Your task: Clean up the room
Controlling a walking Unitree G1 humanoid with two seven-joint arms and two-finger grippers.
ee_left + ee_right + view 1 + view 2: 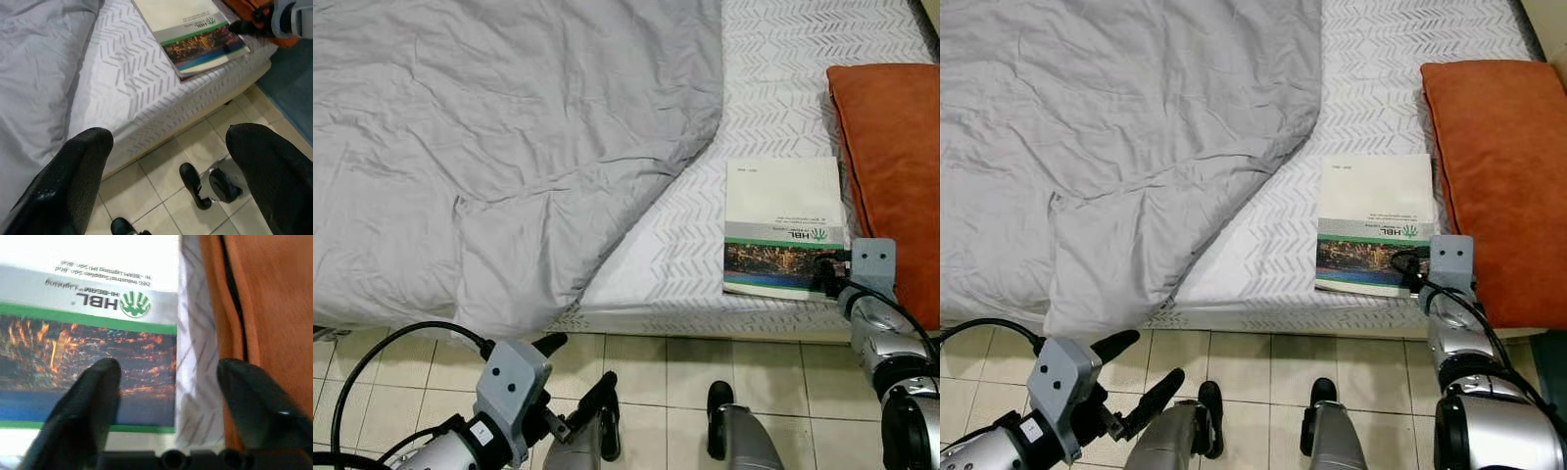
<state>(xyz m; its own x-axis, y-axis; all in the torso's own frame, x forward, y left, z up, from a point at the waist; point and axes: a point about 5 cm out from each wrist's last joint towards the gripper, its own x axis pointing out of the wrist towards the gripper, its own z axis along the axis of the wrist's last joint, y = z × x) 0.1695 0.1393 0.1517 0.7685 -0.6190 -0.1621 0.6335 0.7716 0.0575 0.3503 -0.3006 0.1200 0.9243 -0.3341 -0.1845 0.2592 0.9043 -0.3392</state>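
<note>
A catalogue [783, 225] with a cream top, green stripe and dark photo band lies flat on the white patterned sheet [773, 98], near the bed's front edge. An orange pillow [891, 166] lies just right of it. My right gripper [827, 272] is at the catalogue's near right corner and is open. In the right wrist view one finger [93, 396] hangs over the photo band, the other [249, 391] over the pillow's edge. My left gripper [579, 367] is open and holds nothing, high over the tiled floor in front of the bed.
A rumpled grey duvet [489, 147] covers the bed's left and middle and hangs over the front edge. Beige floor tiles [783, 362] run along the bed. My two feet [720, 421] stand on them. A blue wall stands right of the bed.
</note>
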